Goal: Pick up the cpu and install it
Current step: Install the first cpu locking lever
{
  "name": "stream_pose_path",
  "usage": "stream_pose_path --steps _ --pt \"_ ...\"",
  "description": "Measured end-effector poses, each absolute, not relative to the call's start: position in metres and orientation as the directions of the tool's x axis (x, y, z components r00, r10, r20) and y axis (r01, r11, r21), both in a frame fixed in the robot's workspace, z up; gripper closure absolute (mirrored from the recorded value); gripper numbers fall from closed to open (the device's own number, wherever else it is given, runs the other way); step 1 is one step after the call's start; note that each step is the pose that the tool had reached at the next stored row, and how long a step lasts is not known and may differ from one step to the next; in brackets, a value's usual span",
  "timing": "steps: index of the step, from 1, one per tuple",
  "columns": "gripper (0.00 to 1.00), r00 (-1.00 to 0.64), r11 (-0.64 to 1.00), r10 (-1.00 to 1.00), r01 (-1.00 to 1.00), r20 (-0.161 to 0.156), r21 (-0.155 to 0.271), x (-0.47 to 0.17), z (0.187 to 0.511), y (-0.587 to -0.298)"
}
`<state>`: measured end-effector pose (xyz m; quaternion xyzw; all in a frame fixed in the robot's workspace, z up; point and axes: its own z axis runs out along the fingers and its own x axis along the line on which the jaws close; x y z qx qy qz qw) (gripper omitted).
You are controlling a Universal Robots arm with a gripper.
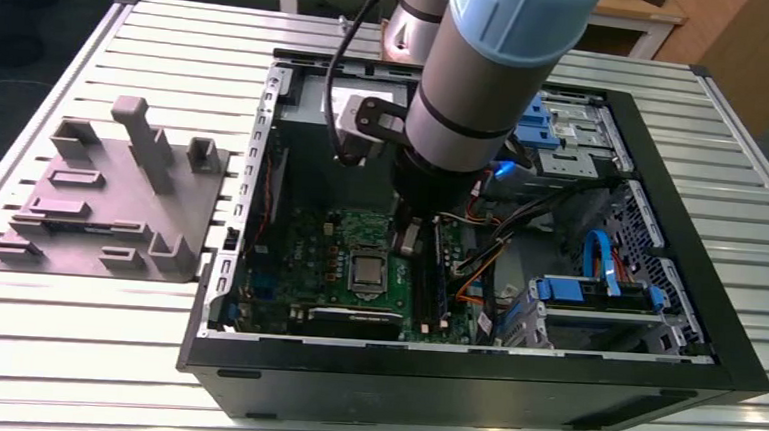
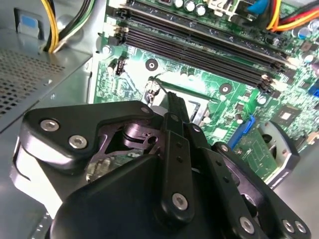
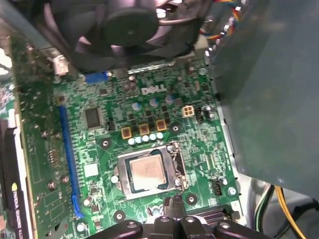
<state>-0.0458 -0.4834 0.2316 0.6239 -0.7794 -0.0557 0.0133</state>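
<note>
My gripper (image 3: 172, 211) hangs low over the board with its fingers drawn together and holding nothing, the cpu (image 3: 148, 172) lying flat in its socket (image 3: 175, 172) just beyond my fingertips, near but untouched.

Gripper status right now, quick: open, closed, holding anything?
End effector: fingers together, shut, holding nothing visible; the cpu sits in its socket on the motherboard.
</note>
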Motion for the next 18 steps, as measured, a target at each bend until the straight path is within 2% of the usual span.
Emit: stream_pose_path --steps 18 --pt "0.90 -0.074 0.070 -0.996 -0.993 -0.042 0.092 -0.0462 0.2304 -0.4867"
